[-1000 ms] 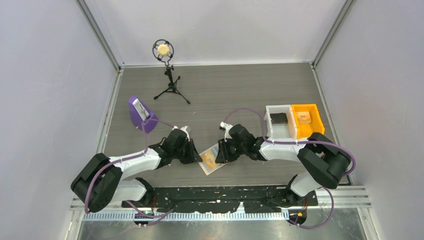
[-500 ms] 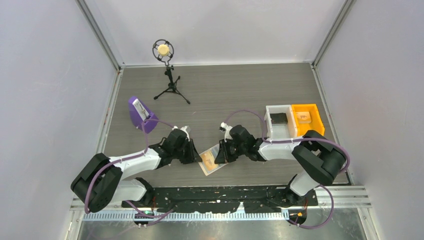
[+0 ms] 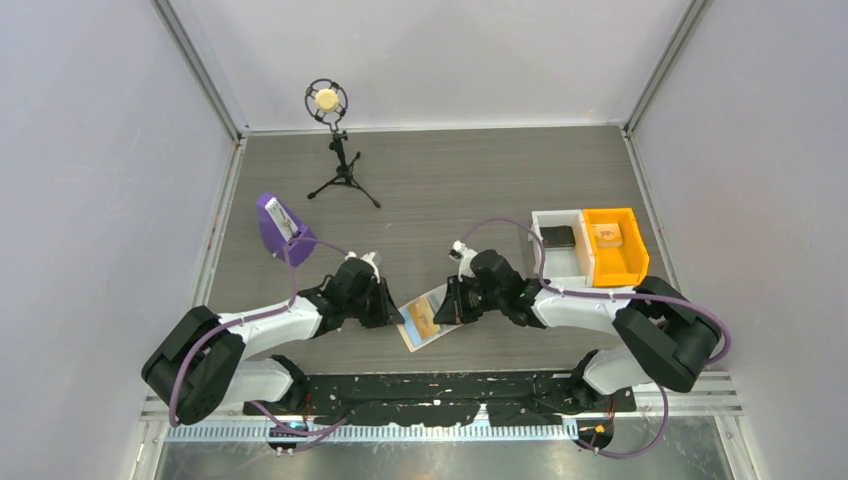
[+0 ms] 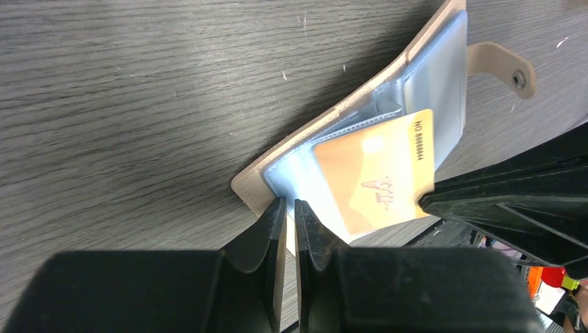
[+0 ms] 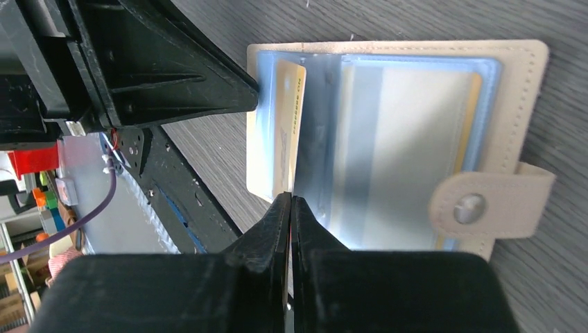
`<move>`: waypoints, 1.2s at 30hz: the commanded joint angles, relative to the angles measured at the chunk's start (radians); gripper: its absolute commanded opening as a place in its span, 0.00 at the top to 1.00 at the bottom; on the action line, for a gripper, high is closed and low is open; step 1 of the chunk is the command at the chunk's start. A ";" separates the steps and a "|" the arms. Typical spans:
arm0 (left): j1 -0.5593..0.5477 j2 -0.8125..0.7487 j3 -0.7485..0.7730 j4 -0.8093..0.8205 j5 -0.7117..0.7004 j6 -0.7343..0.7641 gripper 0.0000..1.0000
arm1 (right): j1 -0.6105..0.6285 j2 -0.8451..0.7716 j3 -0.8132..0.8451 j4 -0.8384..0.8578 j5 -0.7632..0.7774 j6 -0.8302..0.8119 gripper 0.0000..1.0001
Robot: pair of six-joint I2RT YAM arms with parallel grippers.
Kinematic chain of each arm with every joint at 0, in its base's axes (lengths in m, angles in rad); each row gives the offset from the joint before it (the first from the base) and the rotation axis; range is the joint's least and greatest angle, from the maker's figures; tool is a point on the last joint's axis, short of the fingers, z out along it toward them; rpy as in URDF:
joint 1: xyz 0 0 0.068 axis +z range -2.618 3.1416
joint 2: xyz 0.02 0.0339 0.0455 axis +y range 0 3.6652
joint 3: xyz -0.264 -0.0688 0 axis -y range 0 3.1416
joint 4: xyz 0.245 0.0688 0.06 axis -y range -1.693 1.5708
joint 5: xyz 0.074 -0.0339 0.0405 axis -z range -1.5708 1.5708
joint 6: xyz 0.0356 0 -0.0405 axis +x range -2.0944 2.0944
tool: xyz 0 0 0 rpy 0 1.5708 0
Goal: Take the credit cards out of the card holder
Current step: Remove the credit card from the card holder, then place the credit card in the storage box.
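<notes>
Right hand (image 5: 290,201) has closed on the credit card (image 4: 378,177) edge, left hand (image 4: 290,208) pinching the card holder (image 5: 516,76) corner

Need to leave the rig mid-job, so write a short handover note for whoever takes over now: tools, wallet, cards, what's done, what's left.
The left tool is shut on the near edge of the card holder, pinning it open on the table.
The right tool is shut on the end of the orange-yellow credit card.
That card appears partly out of its clear sleeve and overlaps the holder.
Done: holder opened, first card gripped.
Left: pull that card clear and set it down. A yellowish edge in the far sleeve may be a second card.
</notes>
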 commanded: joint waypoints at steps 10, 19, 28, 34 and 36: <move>-0.004 0.007 0.001 -0.036 -0.036 0.046 0.88 | -0.030 -0.155 -0.011 -0.140 0.102 -0.022 0.95; -0.005 -0.163 0.140 -0.164 0.031 0.109 0.70 | -0.068 -0.321 0.108 -0.390 0.143 -0.170 0.95; -0.005 -0.298 0.280 -0.295 0.053 0.205 0.49 | -0.078 -0.445 0.204 -0.523 -0.049 -0.353 0.95; -0.004 -0.325 0.280 -0.246 0.228 0.256 0.39 | -0.078 -0.464 0.259 -0.587 -0.257 -0.434 0.95; -0.005 -0.336 0.264 -0.199 0.281 0.246 0.38 | -0.078 -0.457 0.262 -0.593 -0.307 -0.437 0.95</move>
